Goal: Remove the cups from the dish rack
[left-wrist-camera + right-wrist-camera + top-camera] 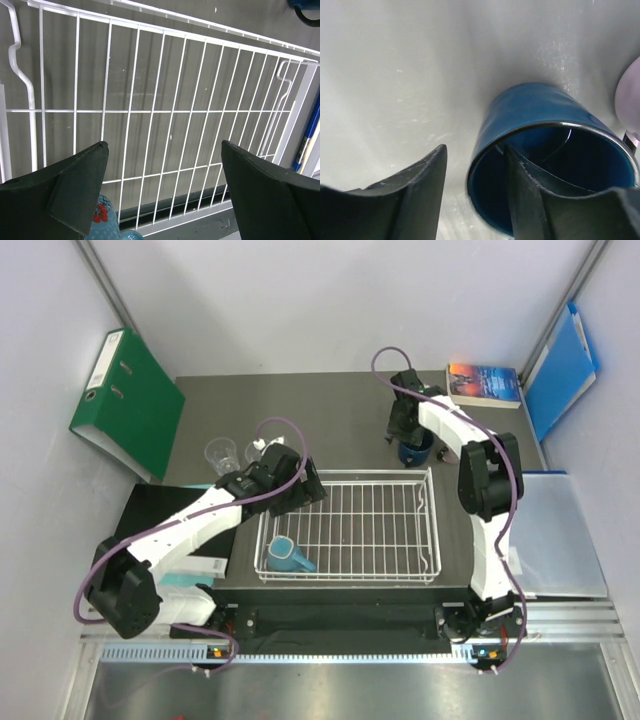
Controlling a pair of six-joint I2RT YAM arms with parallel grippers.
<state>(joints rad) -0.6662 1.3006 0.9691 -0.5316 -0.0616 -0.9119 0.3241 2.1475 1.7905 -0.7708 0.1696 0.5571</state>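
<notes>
The white wire dish rack [428,530] lies mid-table. A light teal mug [288,556] stands upside down in the rack's near left corner; its dotted wall [107,222] peeks in by my left fingers. My left gripper [300,485] [165,175] hangs open over the rack's [150,100] grid, holding nothing. Behind the rack a dark navy mug [415,448] [535,115] stands upright on the table. My right gripper [408,435] [475,150] straddles its rim, one finger inside and one outside, jaws parted and clear of the wall. A pale pink mug [631,95] shows beside it. Two clear tumblers [221,454] stand back left.
A green binder [125,400] leans at the back left. A book [485,383] and a blue folder [562,370] lie at the back right. A black mat [150,515] lies left of the rack, and a translucent sheet [560,530] to its right.
</notes>
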